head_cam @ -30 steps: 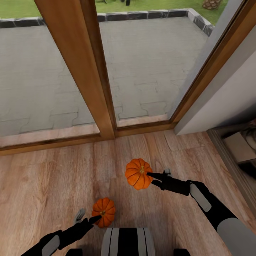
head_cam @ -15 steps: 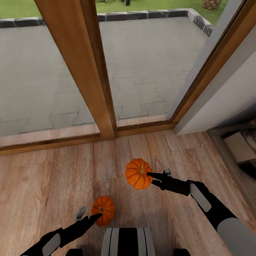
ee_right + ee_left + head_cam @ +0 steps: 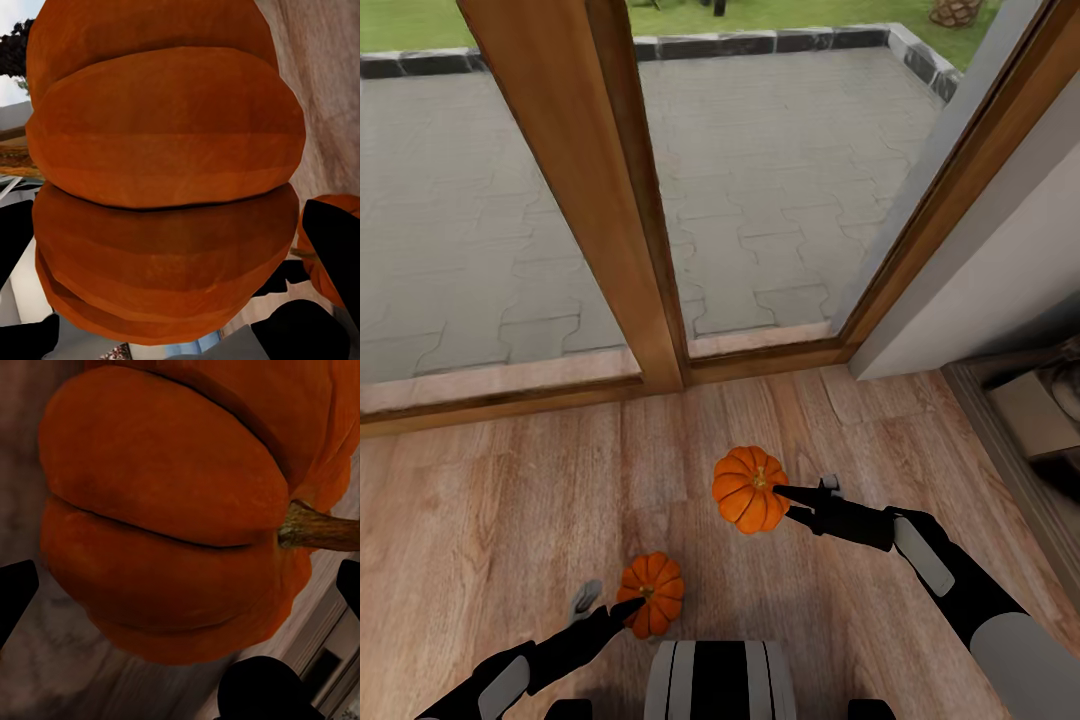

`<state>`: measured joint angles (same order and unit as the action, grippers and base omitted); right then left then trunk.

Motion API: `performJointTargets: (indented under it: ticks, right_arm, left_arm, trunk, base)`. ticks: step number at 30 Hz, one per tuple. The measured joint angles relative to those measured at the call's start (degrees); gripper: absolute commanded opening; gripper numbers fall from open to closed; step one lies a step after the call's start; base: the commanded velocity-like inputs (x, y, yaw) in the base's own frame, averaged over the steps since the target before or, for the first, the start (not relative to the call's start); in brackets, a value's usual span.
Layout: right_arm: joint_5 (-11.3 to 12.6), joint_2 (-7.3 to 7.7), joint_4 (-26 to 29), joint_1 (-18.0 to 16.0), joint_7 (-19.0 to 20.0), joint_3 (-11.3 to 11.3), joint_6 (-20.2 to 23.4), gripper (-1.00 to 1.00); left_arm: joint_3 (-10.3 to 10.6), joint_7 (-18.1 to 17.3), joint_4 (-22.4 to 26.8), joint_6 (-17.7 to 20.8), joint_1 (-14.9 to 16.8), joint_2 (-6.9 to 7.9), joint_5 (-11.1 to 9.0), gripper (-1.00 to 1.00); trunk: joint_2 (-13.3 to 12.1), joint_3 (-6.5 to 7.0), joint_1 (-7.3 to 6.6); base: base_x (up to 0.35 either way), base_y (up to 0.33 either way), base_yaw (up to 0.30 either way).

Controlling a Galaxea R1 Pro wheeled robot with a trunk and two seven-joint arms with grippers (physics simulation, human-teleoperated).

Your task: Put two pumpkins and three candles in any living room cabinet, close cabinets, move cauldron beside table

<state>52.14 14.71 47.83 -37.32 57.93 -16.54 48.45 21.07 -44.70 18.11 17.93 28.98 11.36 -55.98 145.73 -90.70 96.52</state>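
Two bright-orange ribbed pumpkins are held above the wooden floor. My right gripper (image 3: 785, 495) is shut on the larger-looking pumpkin (image 3: 749, 502), whose ribs fill the right wrist view (image 3: 165, 187) between the black fingers (image 3: 336, 240). My left gripper (image 3: 628, 607) is shut on the other pumpkin (image 3: 651, 594), close to my trunk. In the left wrist view that pumpkin (image 3: 165, 510) shows its brown stem (image 3: 322, 529). At the right edge a dark brown low unit (image 3: 1000, 440) with a pale inside looks like the cabinet with a drawer open. Candles and cauldron are out of view.
A tall glass door with thick wooden frames (image 3: 590, 190) stands right ahead, with a paved patio outside. A pale grey wall (image 3: 1000, 290) runs along the right. Wood plank floor (image 3: 480, 520) spreads to the left. My trunk (image 3: 718, 680) shows at the bottom.
The left gripper and its pumpkin have risen very slightly. The right arm and its pumpkin have stayed still.
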Motion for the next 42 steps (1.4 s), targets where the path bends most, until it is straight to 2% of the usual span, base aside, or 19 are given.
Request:
performJointTargets:
  ticks: [7, 10, 35, 37, 42]
  right_arm:
    - [0.00, 0.00, -0.11, 0.00, 0.15, 0.03, 0.01, -1.00]
    - [-0.12, 0.00, -0.12, 0.00, 0.20, 0.01, -0.08, -1.00]
    - [0.02, 0.00, -0.19, 0.00, 0.31, 0.05, 0.01, -1.00]
    - [-0.13, 0.00, -0.20, 0.00, 0.30, 0.03, -0.09, -1.00]
    - [0.02, 0.00, -0.19, 0.00, 0.34, 0.06, 0.01, -1.00]
  left_arm:
    - [-0.23, 0.64, -0.02, 0.00, 0.00, -0.06, -0.26, 1.00]
    - [-0.34, 0.71, -0.05, 0.00, 0.00, -0.06, -0.29, 1.00]
    - [-0.40, 0.78, -0.02, 0.00, 0.09, -0.06, -0.37, 1.00]
    - [-0.39, 0.80, -0.02, 0.00, 0.09, -0.06, -0.36, 1.00]
    - [-0.47, 0.81, -0.02, 0.00, 0.11, -0.06, -0.37, 1.00]
  trunk:
    - [0.00, 0.00, 0.00]
    - [0.04, -0.66, 0.08]
    - [0.04, -0.66, 0.08]
    - [0.06, -1.10, 0.13]
    - [0.07, -1.11, 0.13]
  base:
    - [0.000, 0.000, 0.000]
    - [0.000, 0.000, 0.000]
    - [0.000, 0.000, 0.000]
    - [0.000, 0.000, 0.000]
    - [0.000, 0.000, 0.000]
